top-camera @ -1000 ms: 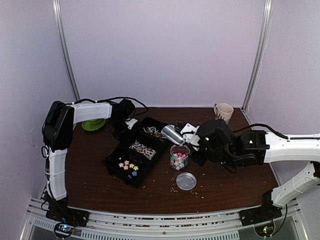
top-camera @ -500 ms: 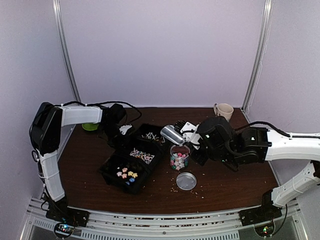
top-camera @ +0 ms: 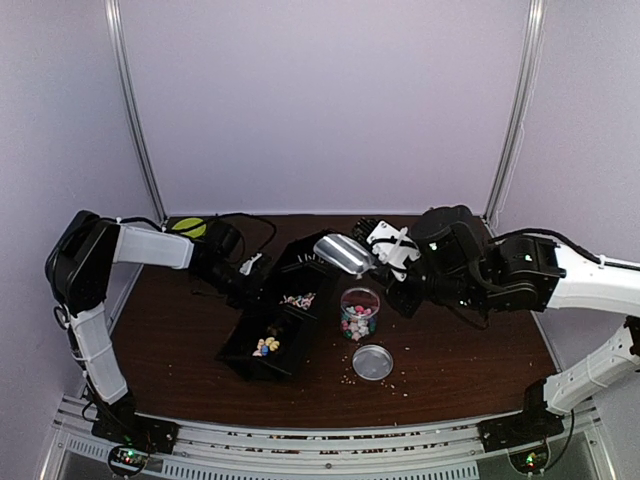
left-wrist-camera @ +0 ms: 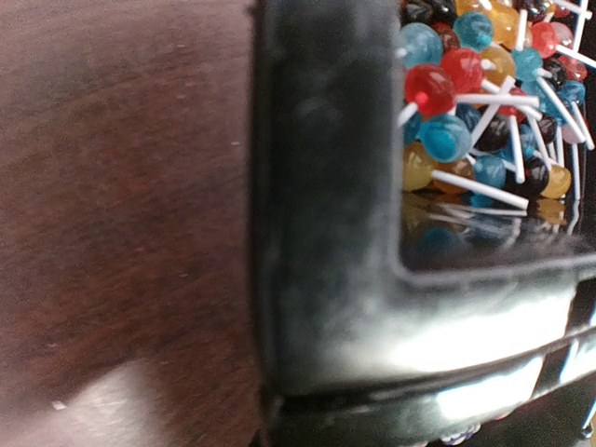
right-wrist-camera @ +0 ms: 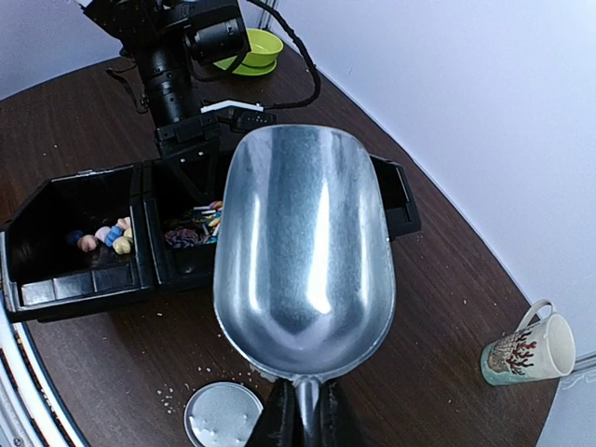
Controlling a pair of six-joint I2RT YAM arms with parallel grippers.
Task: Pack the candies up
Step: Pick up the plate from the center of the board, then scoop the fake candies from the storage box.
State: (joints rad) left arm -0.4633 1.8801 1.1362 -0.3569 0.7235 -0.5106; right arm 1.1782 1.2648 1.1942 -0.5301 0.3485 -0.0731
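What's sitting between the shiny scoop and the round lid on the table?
The clear jar of candies sits there, as the top view shows.

Patterned mug [right-wrist-camera: 526, 349] stands well apart from green bowl [right-wrist-camera: 247, 48].

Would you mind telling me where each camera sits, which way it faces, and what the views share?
Top external: above and behind the bases, looking down at the table; both arms show, the left arm reaching the black tray.
Left wrist: pressed close to the tray's rim, facing lollipops; its own hand is not discernible.
Right wrist: looks along the scoop held in the right hand, toward the left arm, green bowl and mug.
Shared: top external and right wrist both show tray, scoop and lid.
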